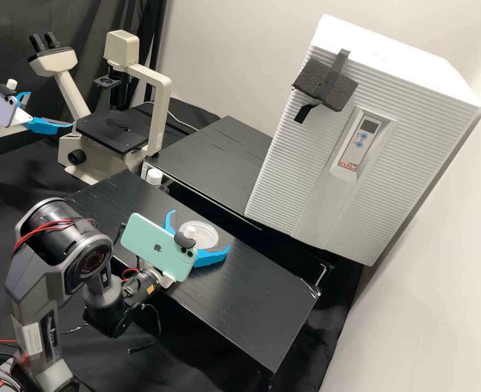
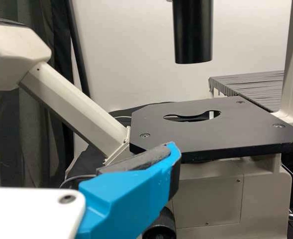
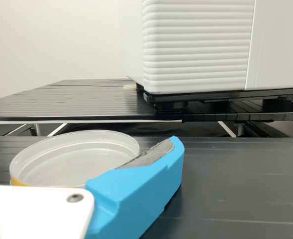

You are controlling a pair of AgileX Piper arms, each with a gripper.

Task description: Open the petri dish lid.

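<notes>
In the high view, the clear round petri dish (image 1: pixel 199 233) lies on the black bench. My right gripper (image 1: pixel 201 230) is around it with its two blue fingers apart. Seen in the right wrist view, the dish (image 3: pixel 74 160) shows a raised rim, and my right gripper (image 3: pixel 81 149) has one finger beside it; I cannot tell whether that finger touches it. Whether the lid is seated on the dish is unclear. My left gripper (image 1: pixel 50 109) stands open near the microscope at the far left. In the left wrist view, my left gripper (image 2: pixel 81 149) is in front of the microscope stage.
A microscope (image 1: pixel 114 132) with a black stage stands at the back left. A white-capped bottle (image 1: pixel 154 176) is close to the bench's rear edge. Behind the bench, a large white ribbed device (image 1: pixel 306 141) stands on a second black table (image 1: pixel 213 158).
</notes>
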